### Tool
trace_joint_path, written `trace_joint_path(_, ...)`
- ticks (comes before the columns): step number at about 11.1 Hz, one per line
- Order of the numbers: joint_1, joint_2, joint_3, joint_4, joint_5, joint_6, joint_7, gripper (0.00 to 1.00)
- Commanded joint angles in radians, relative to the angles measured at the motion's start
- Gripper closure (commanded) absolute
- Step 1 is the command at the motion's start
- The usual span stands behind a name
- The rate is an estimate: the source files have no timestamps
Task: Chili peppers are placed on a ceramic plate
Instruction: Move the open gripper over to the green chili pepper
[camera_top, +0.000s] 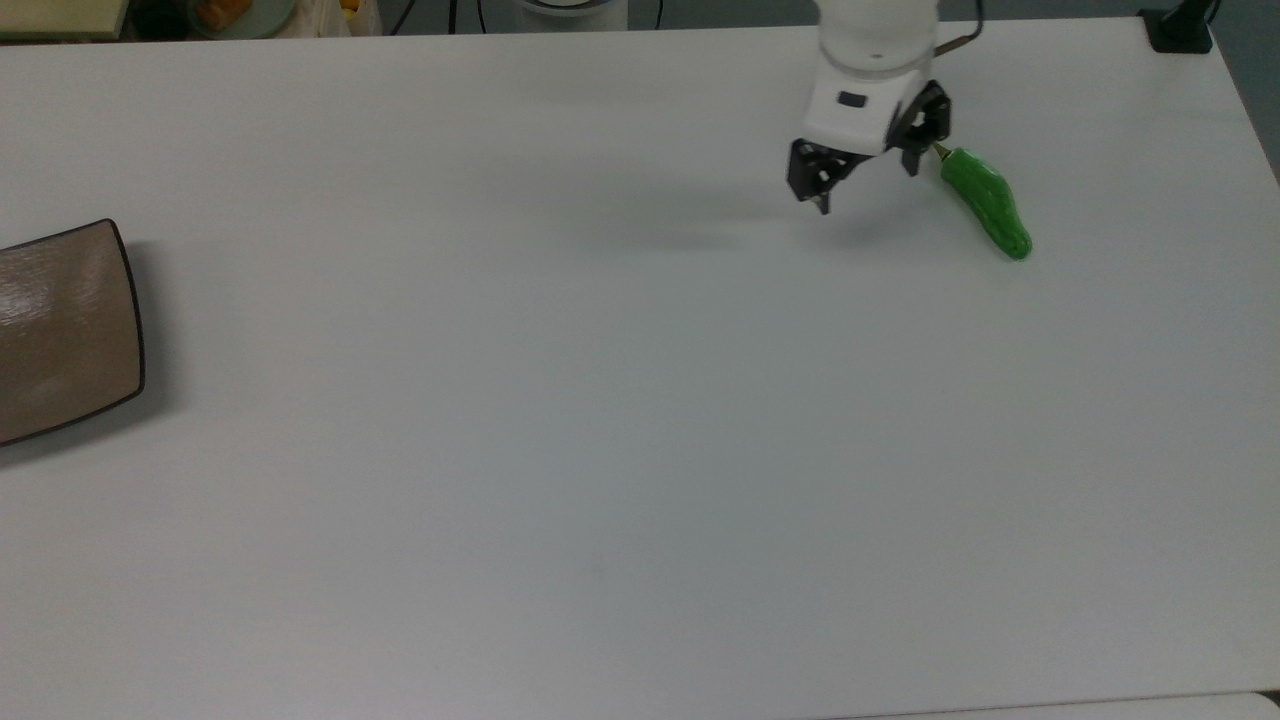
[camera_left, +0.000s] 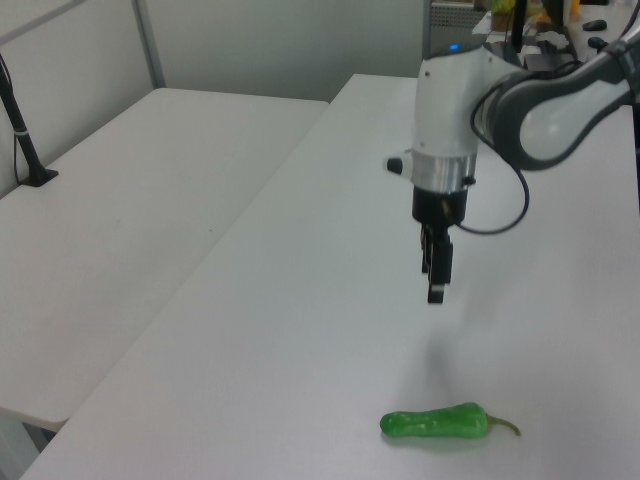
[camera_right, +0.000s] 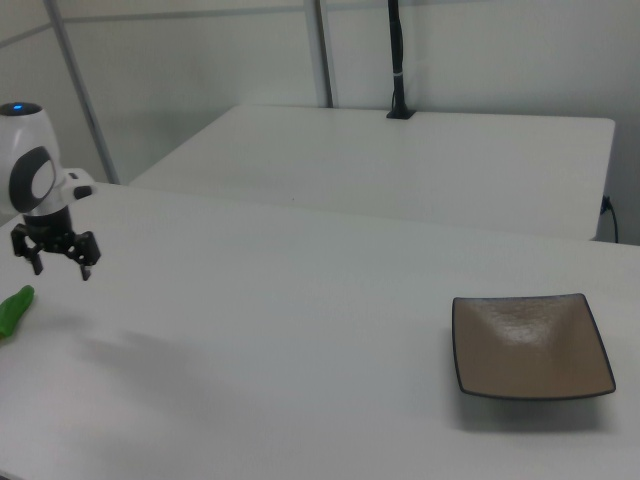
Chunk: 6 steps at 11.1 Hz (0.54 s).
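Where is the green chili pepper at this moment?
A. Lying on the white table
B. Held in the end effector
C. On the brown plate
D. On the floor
A: the chili pepper lies on the white table, while the open end effector hangs above the table, and the plate is bare.
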Motion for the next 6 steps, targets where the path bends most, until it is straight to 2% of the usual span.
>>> trace_joint_path(1, 0.064, 0.033, 0.04, 0.014, 0.003, 0.046, 0.034, 0.0)
trace_joint_path(3, 0.116, 0.053, 0.045, 0.019, 0.009, 0.067, 0.065, 0.0)
trace_joint_path(6, 0.17, 0.133, 0.048, 0.039, -0.034, 0.148, 0.135, 0.0)
